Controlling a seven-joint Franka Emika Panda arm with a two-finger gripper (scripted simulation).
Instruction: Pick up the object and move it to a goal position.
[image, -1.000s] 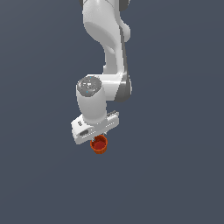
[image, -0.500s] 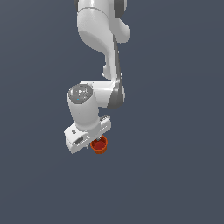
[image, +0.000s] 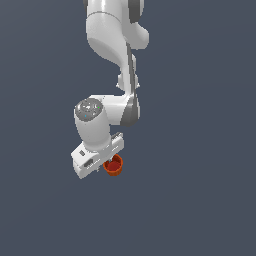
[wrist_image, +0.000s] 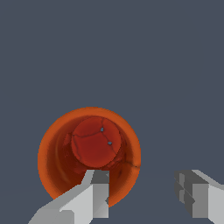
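Note:
The small orange-red round cup (image: 114, 166) with a darker red inside stands just below the white hand in the exterior view. In the wrist view the cup (wrist_image: 89, 146) is seen from above, opening upward. My gripper (wrist_image: 144, 186) is open. One finger (wrist_image: 97, 192) reaches over the cup's inside near its rim, and the other finger (wrist_image: 194, 194) stands outside the cup, well apart from it. One side of the cup's wall lies between the two fingers. In the exterior view my gripper (image: 107, 164) is partly hidden by the hand and the cup.
The white arm (image: 112, 40) comes down from the top of the exterior view. Plain dark grey-blue ground (image: 200, 200) surrounds the cup on all sides. No other object shows.
The hand has shifted toward the exterior view's left and dropped lower over the cup. The cup has stayed in the same place.

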